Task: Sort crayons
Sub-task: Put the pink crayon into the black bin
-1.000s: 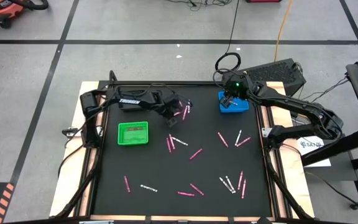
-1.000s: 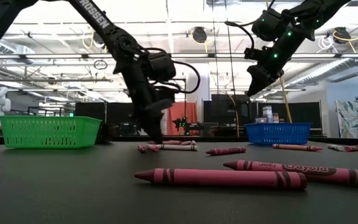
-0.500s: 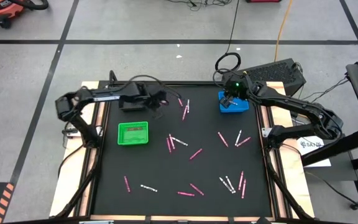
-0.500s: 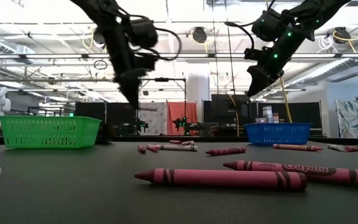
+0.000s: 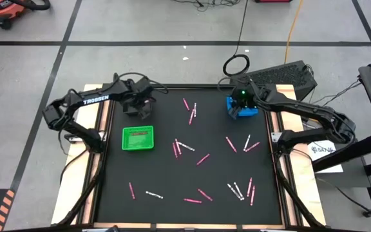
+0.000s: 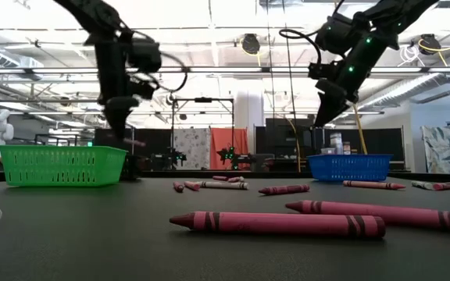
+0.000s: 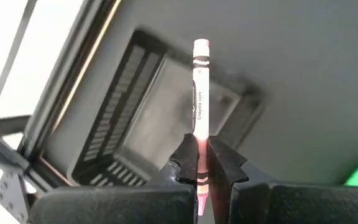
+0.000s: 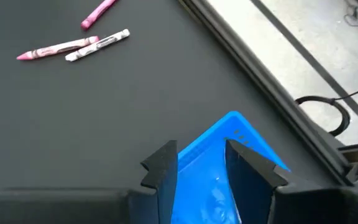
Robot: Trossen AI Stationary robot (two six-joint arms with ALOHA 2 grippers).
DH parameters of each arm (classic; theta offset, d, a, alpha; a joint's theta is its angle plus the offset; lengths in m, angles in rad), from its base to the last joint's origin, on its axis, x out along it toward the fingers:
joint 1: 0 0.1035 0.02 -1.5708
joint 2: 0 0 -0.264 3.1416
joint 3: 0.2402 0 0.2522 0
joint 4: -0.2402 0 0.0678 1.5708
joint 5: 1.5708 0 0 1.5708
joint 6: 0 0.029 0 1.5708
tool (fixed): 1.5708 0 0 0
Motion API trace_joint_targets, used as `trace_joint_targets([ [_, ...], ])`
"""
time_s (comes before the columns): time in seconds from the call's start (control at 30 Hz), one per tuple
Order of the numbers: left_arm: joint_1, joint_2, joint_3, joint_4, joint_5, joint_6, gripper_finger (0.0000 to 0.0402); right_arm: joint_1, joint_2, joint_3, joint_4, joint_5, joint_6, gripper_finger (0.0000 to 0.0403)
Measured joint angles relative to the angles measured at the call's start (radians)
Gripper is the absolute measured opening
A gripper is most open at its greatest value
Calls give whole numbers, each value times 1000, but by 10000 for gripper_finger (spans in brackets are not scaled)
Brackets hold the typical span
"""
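I see a grey concrete floor (image 5: 37, 71) crossed by dark tape lines (image 5: 172, 43) around the black surface (image 5: 166, 174). Beyond it, bright ceiling lights (image 6: 209, 16) hang over an open workshop, with an orange-red curtain (image 6: 226, 147) at the back.

dark jointed arms, white trossen lettering, looping black cables, green light.

Left hand (image 7: 199, 163) clamped — right hand (image 8: 201, 163) agape
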Motion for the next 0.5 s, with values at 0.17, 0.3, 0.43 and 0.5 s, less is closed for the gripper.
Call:
trace_joint_targets([
  [0.17,61,1,-57,66,4,27,9,40,0,0,-10,0,39,121],
  [0.3,106,2,-84,86,17,72,9,82,-1,0,-21,0,67,121],
  [0.43,129,4,-84,87,33,78,9,139,-14,0,-59,0,88,121],
  [0.5,137,4,-84,87,32,80,9,176,-30,0,-97,-1,110,121],
])
